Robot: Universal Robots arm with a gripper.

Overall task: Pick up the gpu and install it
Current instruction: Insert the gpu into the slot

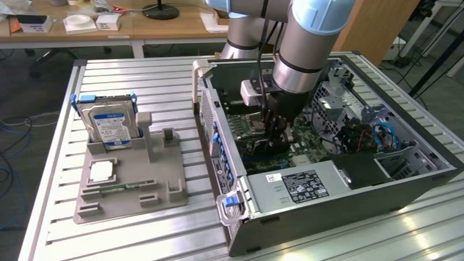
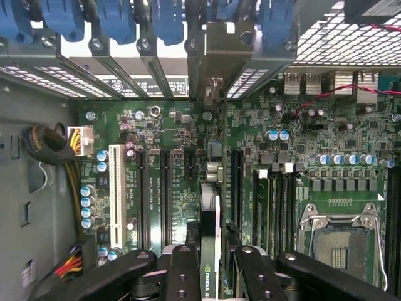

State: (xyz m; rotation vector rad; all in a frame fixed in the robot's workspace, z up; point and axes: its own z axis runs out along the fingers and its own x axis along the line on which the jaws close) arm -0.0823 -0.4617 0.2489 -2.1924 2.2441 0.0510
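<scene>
Exterior view: gripper [image 1: 278, 142] deep in the open computer case [image 1: 406, 190], hard drive [image 1: 108, 124] well apart at left; wrist view: jaws opening around the gpu [image 2: 210, 251], edge-on in a motherboard [image 2: 182, 188] slot, blue slot latches [image 2: 119, 19] crowding beyond.

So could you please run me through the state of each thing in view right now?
gpu: standing edge-on between the gripper's fingers, in a motherboard slot.
gripper: opening around the gpu, lowered inside the case.
computer case: side panel off, lying open.
CPU socket: empty, bracket closed.
hard drive: upright in the grey holder.
</scene>
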